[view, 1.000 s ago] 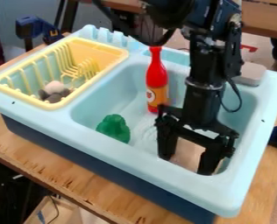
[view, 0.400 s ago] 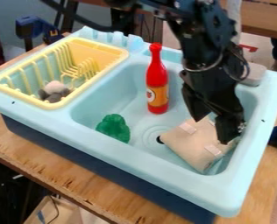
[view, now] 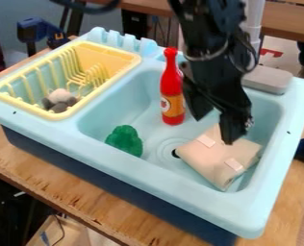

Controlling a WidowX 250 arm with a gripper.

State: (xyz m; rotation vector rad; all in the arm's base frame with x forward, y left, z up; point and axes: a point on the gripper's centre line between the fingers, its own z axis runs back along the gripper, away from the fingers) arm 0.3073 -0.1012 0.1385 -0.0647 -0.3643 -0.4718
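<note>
While its fingers stand well apart with nothing gripped, the black gripper (view: pixel 213 130) hangs above the beige bundle (view: pixel 212 160).
The red bottle (view: pixel 171 82) bears an orange label (view: pixel 174 112) with a round emblem.

A workshop-like space, with a blue clamp (view: pixel 39 30) and a rough-edged plywood bench (view: pixel 71 194).

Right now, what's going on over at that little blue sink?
A black robot arm reaches into the blue sink, its claw open and apparently empty beside or just over a beige bundle; I can't tell if they touch. A red bottle stands behind a green lump in the basin, and a yellow rack at the side holds something small, grey and whitish.
</note>
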